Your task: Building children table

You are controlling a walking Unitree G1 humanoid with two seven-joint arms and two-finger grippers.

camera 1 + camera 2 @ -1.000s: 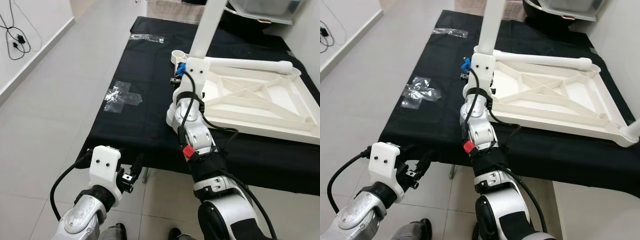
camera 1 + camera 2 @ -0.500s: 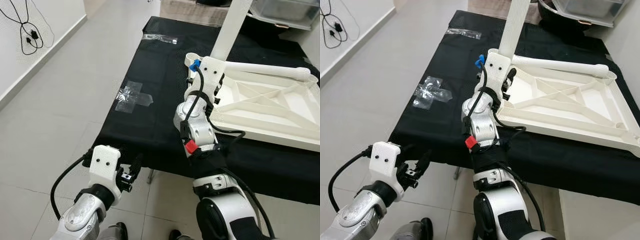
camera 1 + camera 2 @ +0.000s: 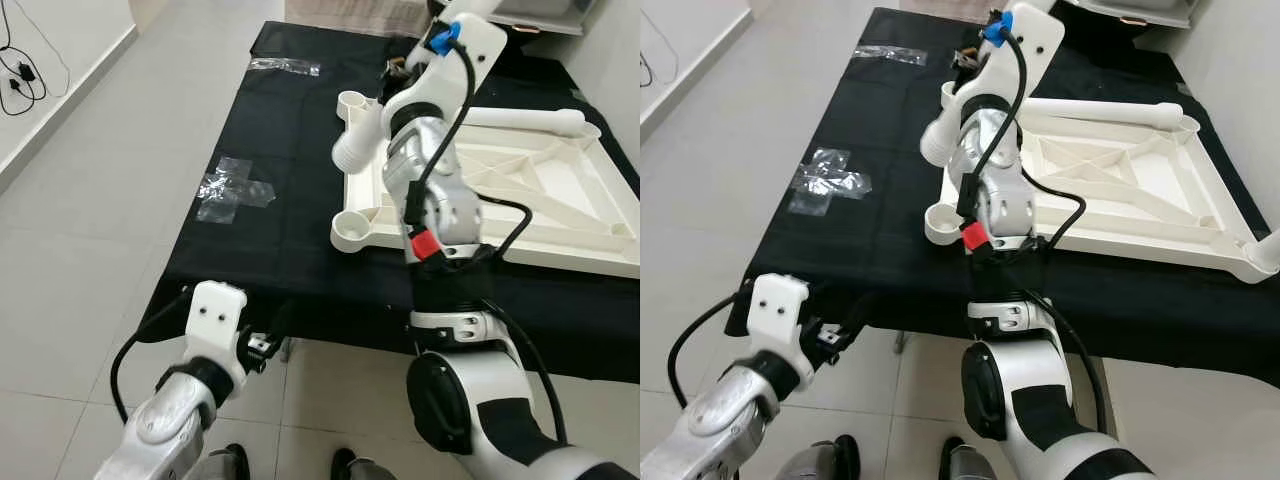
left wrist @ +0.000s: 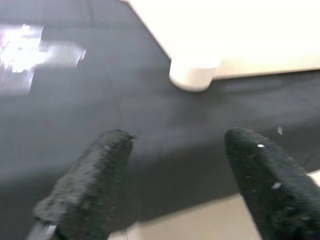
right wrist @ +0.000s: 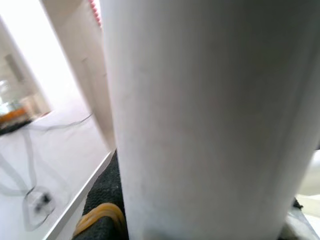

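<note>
The white plastic tabletop (image 3: 520,195) is lying upside down along the right edge of the black-clothed table (image 3: 290,180), ribs and round corner sockets showing. The right gripper (image 3: 405,70) is raised over its far-left corner, clamping a smooth white leg (image 5: 200,120). The left gripper (image 4: 175,165), fingers spread wide, is hovering off the near edge over open floor (image 3: 100,200). Crinkled clear wrap (image 3: 232,188) is lying mid-left.

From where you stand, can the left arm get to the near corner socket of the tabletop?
Probably yes. The left end effector hangs open at the bench's front edge, and only bare black cloth lies between it and the socket. It would need to lift and stretch forward.
</note>
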